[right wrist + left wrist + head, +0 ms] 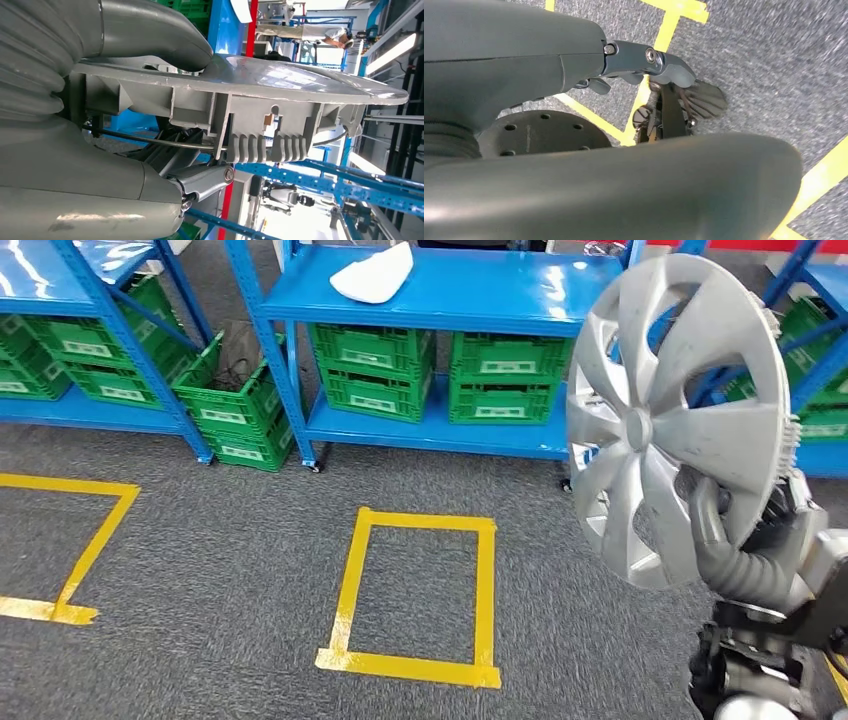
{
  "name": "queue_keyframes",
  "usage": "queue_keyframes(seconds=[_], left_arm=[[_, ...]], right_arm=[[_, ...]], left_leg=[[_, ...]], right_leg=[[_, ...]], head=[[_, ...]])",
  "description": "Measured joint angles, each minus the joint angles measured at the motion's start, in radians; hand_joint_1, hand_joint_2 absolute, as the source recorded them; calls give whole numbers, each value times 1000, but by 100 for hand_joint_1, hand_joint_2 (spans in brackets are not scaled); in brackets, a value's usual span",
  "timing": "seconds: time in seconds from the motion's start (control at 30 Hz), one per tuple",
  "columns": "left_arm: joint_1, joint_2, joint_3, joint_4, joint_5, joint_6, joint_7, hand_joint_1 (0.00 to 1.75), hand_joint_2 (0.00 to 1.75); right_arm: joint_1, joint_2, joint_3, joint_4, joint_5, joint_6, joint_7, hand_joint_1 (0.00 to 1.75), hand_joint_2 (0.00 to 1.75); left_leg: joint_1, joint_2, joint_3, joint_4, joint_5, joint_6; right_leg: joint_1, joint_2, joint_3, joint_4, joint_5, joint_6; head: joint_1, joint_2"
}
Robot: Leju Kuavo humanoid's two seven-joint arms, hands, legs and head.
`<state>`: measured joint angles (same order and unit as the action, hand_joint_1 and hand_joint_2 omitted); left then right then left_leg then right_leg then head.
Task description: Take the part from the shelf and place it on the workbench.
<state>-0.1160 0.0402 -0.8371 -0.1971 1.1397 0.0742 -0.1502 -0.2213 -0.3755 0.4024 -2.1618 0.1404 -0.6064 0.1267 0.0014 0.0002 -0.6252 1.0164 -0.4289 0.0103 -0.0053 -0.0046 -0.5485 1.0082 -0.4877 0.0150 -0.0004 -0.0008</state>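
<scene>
The part is a silver wheel cover (675,420) with curved spokes, held up on edge at the right of the head view. My right hand (735,550) grips it at its lower rim, the grey thumb hooked through a spoke gap onto its face. The right wrist view shows the cover (280,80) edge-on with its clip tabs, the thumb (150,35) pressing its face and the darker fingers behind it. My left hand (674,95) hangs over the grey carpet, dark fingers loosely extended, holding nothing.
Blue shelving (440,290) runs across the back with several green crates (372,370) on the lower level and a white part (373,275) on top. A green crate (235,400) stands on the floor between racks. A yellow tape rectangle (420,590) marks the carpet.
</scene>
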Motion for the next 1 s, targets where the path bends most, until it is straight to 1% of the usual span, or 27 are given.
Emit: queue_keyframes(seconds=[0.07, 0.1, 0.13, 0.17, 0.2, 0.23, 0.27, 0.3, 0.37, 0.4, 0.43, 0.47, 0.53, 0.57, 0.6, 0.63, 0.67, 0.7, 0.73, 0.77, 0.8, 0.83, 0.9, 0.93, 0.97, 1.0], left_arm=[[0, 0, 0, 0, 0, 0, 1, 0, 0], [0, 0, -1, 0, 0, 1, 1, 0, 0], [0, 0, -1, 0, 0, 1, 1, 0, 0], [0, 1, -1, 0, 0, 1, 1, 0, 0], [-1, 1, -2, 0, 0, 1, 1, 0, 0], [-2, 1, -2, 0, 0, 1, 1, 0, 0], [-3, 1, -2, 0, 0, 1, 1, 0, 0], [-3, 1, -3, 0, 0, 1, 1, 0, 0], [-1, 1, -5, 0, 0, 1, 2, 0, 0], [-1, 0, -6, 0, -1, 1, 2, 0, 0], [-1, 0, -7, 0, -1, 2, 3, 0, 0], [-1, 0, -7, 0, -1, 2, 3, 0, 0], [-1, 1, -8, 0, -2, 2, 4, 0, 0], [-1, 0, -8, 0, -2, 2, 4, 0, 0], [0, 0, -9, 0, -2, 2, 5, 0, 0], [0, 0, -10, 0, -2, 2, 6, 0, 0], [0, -1, -11, 0, -2, 2, 7, 0, 0], [0, -1, -12, 0, -2, 2, 7, 0, 0], [0, -2, -13, -1, -2, 2, 6, 0, 0], [-1, -2, -14, -1, -2, 1, 5, 0, 0], [-1, -2, -15, -1, -2, 1, 4, 0, 0], [-1, -3, -15, -2, -2, 1, 3, 0, 0], [-1, -5, -16, -2, -2, 1, 4, 0, 0], [-1, -5, -16, -2, -2, 2, 4, 0, 0], [-1, -6, -17, -2, -2, 3, 5, 0, 0], [-1, -6, -17, -2, -2, 4, 5, 0, 0]], right_arm=[[1, 2, 0, 0, 0, -1, 0, 175, 175], [2, 3, 0, 0, 0, -1, 0, 175, 175], [3, 4, 0, 0, 0, -1, 0, 175, 175], [4, 4, 0, 0, 0, -1, 0, 175, 175], [4, 4, 0, 0, 0, -1, 0, 175, 175], [4, 4, 0, 0, 0, -2, 0, 175, 175], [4, 4, 0, 0, 0, -2, 0, 175, 175], [3, 4, 0, 0, 0, -2, 0, 175, 175], [3, 5, 0, 0, 1, -3, 0, 175, 175], [3, 5, 0, 0, 1, -3, 1, 175, 175], [3, 5, 0, 0, 1, -3, 1, 175, 175], [3, 5, 0, 0, 2, -3, 1, 175, 175], [3, 5, 0, 0, 3, -2, 2, 175, 175], [4, 5, 0, 1, 3, -1, 2, 175, 175], [4, 5, 0, 1, 3, -1, 3, 175, 175], [5, 5, 0, 2, 3, -1, 3, 175, 175], [5, 5, 0, 2, 3, 0, 4, 175, 175], [4, 5, 0, 3, 3, 1, 4, 175, 175], [3, 5, 0, 3, 3, 3, 4, 175, 175], [3, 6, 0, 2, 3, 4, 4, 175, 175], [2, 6, 0, 2, 3, 6, 4, 175, 175], [2, 6, 0, 1, 3, 6, 4, 175, 175], [2, 6, 0, 1, 3, 6, 6, 175, 175], [2, 6, 0, 1, 3, 7, 5, 175, 175], [2, 7, 0, 2, 2, 7, 4, 175, 175], [2, 7, 0, 2, 1, 8, 2, 175, 175]], left_leg=[[6, -1, -60, 148, -85, -15], [9, -2, -81, 212, -122, -21], [13, -2, -83, 253, -147, -26], [14, -2, -47, 203, -126, -25], [15, -2, 1, 131, -106, -24], [15, -3, 42, 66, -93, -21], [13, -4, 69, 19, -85, -16], [11, -5, 81, -4, -83, -10], [6, -5, 77, -9, -74, 5], [7, -5, 78, -12, -68, 12], [8, -4, 78, -14, -60, 19], [9, -3, 77, -16, -53, 26], [7, -3, 66, -15, -42, 34], [5, -3, 58, -14, -37, 36], [3, -3, 50, -12, -33, 36], [1, -3, 43, -10, -29, 36], [0, -3, 37, -8, -27, 35], [-1, -3, 32, -5, -24, 34], [-3, -3, 28, -2, -22, 32], [-4, -3, 23, 1, -19, 29], [-5, -2, 18, 3, -16, 24], [-4, -1, 14, 3, -11, 18], [-1, -1, 7, 4, -6, 6], [-1, -1, 0, 14, -15, 0], [0, -2, -12, 40, -38, -5], [2, -3, -32, 86, -71, -9]], right_leg=[[-6, -2, -20, -8, 25, -11], [-9, -2, -33, -10, 38, -14], [-10, -2, -47, -8, 47, -14], [-11, -1, -54, -5, 51, -11], [-12, 0, -60, -2, 55, -7], [-11, 0, -65, 2, 57, -1], [-10, 0, -69, 4, 61, 5], [-10, 0, -71, 5, 65, 13], [-14, 0, -73, 2, 73, 27], [-16, 0, -78, 5, 70, 33], [-18, 1, -88, 20, 55, 38], [-18, 1, -104, 55, 26, 41], [-18, 1, -147, 175, -52, 44], [-18, 1, -164, 234, -81, 45], [-17, 1, -169, 268, -92, 44], [-15, 1, -158, 265, -86, 41], [-13, 1, -129, 225, -64, 37], [-10, 0, -89, 159, -39, 30], [-6, 0, -49, 93, -22, 23], [-3, -1, -20, 43, -11, 17], [1, -1, -5, 16, -8, 12], [4, -2, -2, 9, -8, 9], [3, -2, -5, 2, 6, -1], [1, -3, -6, -4, 13, -7], [-2, -4, -8, -9, 21, -12], [-5, -5, -11, -12, 27, -15]], head=[[-12, 0], [-20, 0], [-29, 0], [-34, 0], [-39, 0], [-43, 0], [-45, 0], [-45, 0], [-42, 0], [-41, 0], [-38, 0], [-33, 0], [-18, 0], [-13, 0], [-9, 0], [-5, 0], [-1, 0], [3, 0], [7, 0], [9, 0], [11, 0], [11, 0], [12, 0], [10, 0], [7, 0], [2, 0]])
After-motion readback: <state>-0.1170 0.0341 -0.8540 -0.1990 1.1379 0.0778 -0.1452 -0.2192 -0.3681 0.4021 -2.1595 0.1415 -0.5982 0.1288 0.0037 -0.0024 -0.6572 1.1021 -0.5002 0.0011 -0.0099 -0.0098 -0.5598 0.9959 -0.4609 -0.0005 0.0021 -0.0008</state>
